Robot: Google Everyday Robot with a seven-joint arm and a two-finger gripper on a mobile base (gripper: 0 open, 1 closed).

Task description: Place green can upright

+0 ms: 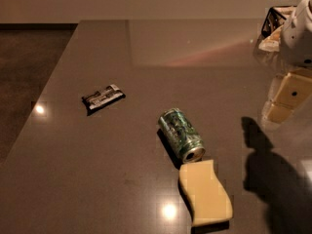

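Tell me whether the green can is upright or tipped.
Tipped: the green can lies on its side on the table, silver top toward the sponge. The gripper hangs apart at the right edge.

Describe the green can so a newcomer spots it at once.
On the dark table, look right of centre, left of the gripper at the right edge. The green can lies on its side beside the pale yellow sponge. It alone is round and green-patterned; the packet farther left is flat, black and white.
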